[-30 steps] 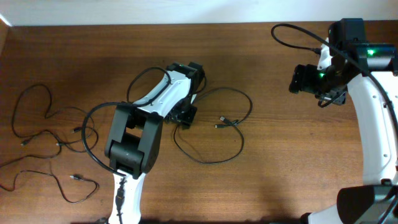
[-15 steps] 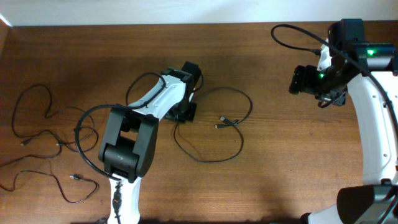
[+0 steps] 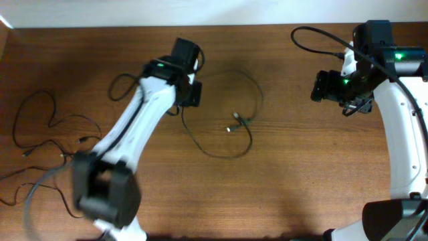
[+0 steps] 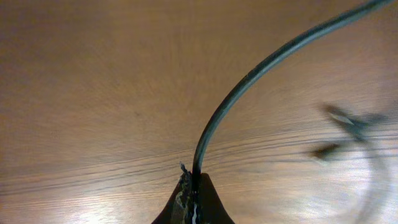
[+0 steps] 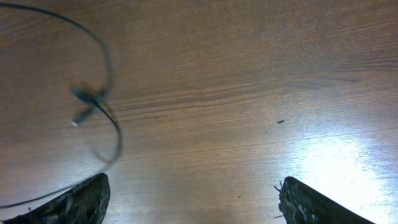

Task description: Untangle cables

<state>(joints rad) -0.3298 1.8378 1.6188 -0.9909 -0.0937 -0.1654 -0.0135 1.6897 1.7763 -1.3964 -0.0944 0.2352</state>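
A thin black cable (image 3: pixel 254 100) lies in a loose loop at the table's middle, its two plug ends (image 3: pixel 234 124) inside the loop. My left gripper (image 3: pixel 189 97) is shut on this cable at the loop's left side. In the left wrist view the cable (image 4: pixel 249 81) rises from between the closed fingertips (image 4: pixel 205 202), and the plug ends (image 4: pixel 348 119) show blurred at the right. Other cables (image 3: pixel 47 137) sprawl in loops at the far left. My right gripper (image 3: pixel 322 86) hovers at the back right, open and empty, well apart from the loop (image 5: pixel 107 59).
The left arm (image 3: pixel 127 140) stretches diagonally from the front left over the table. The right arm (image 3: pixel 408 127) runs along the right edge. The table's back edge (image 3: pixel 214 27) meets a white wall.
My left gripper has shut on the cable and moved toward the back left, dragging the loop and its plug ends that way. The right arm has not moved.
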